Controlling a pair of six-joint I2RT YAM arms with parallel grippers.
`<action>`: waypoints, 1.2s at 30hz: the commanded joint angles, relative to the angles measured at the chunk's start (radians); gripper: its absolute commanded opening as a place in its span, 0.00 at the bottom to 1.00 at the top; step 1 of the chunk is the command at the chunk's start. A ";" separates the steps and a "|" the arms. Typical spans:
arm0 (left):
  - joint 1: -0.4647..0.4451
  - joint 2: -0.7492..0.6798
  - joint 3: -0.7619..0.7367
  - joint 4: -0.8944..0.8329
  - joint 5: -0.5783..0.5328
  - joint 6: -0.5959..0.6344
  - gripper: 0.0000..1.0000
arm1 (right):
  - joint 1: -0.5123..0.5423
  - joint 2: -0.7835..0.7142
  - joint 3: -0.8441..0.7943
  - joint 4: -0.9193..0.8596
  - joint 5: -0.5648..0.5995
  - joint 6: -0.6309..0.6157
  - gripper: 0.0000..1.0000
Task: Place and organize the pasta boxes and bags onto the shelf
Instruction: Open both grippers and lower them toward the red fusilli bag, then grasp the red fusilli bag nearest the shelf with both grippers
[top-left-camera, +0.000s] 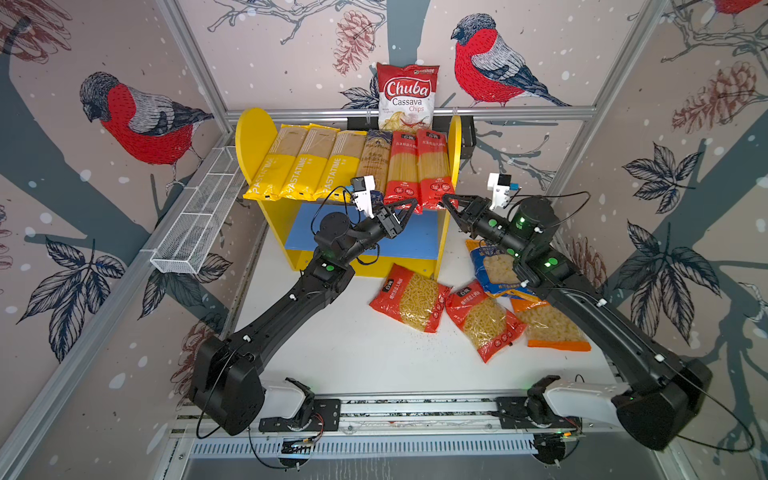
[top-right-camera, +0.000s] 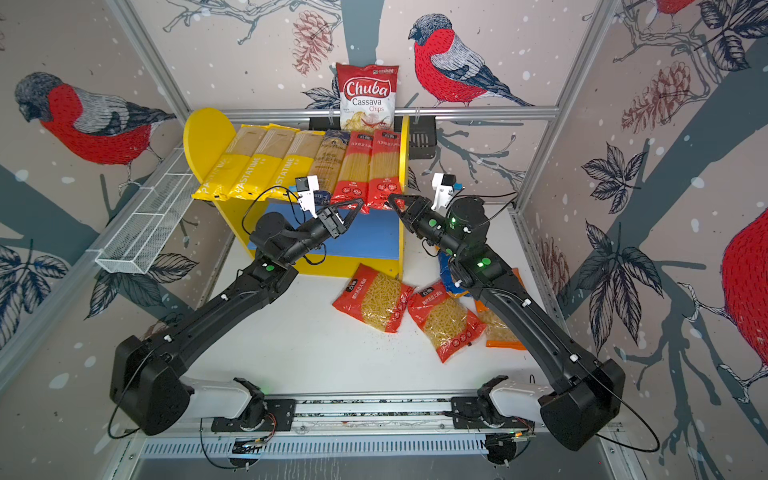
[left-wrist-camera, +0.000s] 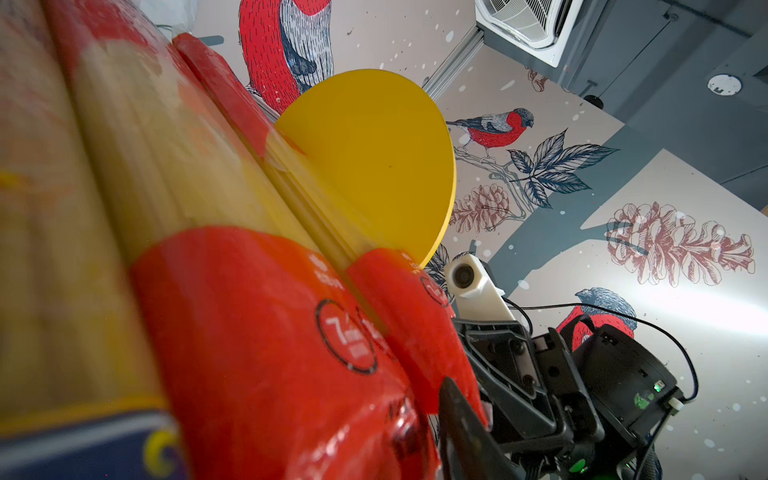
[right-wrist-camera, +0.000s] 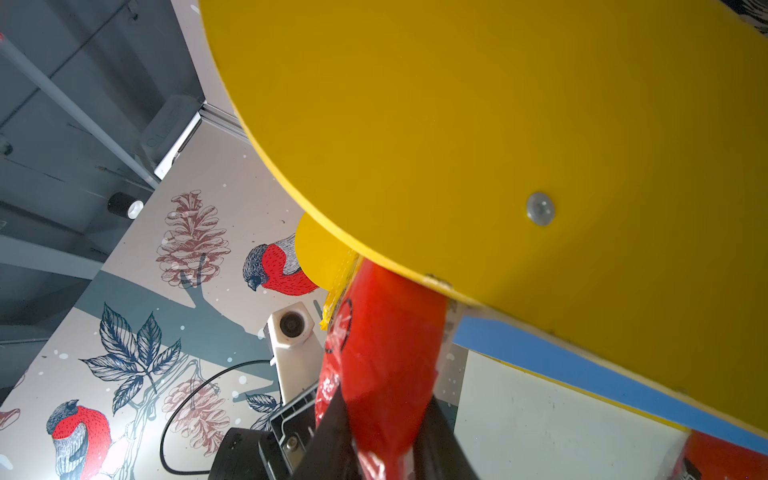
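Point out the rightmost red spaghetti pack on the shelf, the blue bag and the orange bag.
rightmost red spaghetti pack (top-left-camera: 434, 164): in a top view, on its clear window.
blue bag (top-left-camera: 495, 268): in a top view, on its pasta window.
orange bag (top-left-camera: 546, 326): in a top view, on its pasta window.

A white bench (top-left-camera: 332, 353) is enclosed by walls (top-left-camera: 291, 62) papered with red-breasted birds (top-left-camera: 141, 120), pine cones (top-left-camera: 353, 41) and dark leaves (top-left-camera: 75, 299), framed by aluminium rails (top-left-camera: 519, 111). A white wire mesh rack (top-left-camera: 199, 216) is fixed along 1 side wall, and a black slotted basket (top-right-camera: 422, 143) is hung from the back rail. A grey ceiling (left-wrist-camera: 685, 62) with a white vent grille (left-wrist-camera: 523, 20) is seen in the left wrist view.
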 joint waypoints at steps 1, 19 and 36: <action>0.003 -0.005 0.015 0.038 0.013 0.028 0.48 | 0.000 0.027 0.008 0.050 -0.014 -0.021 0.19; -0.026 -0.302 -0.270 -0.082 -0.049 0.138 0.74 | -0.011 -0.217 -0.200 -0.006 0.002 -0.138 0.60; -0.267 -0.367 -0.668 -0.119 -0.352 0.169 0.73 | 0.065 -0.228 -0.622 -0.235 0.241 -0.200 0.58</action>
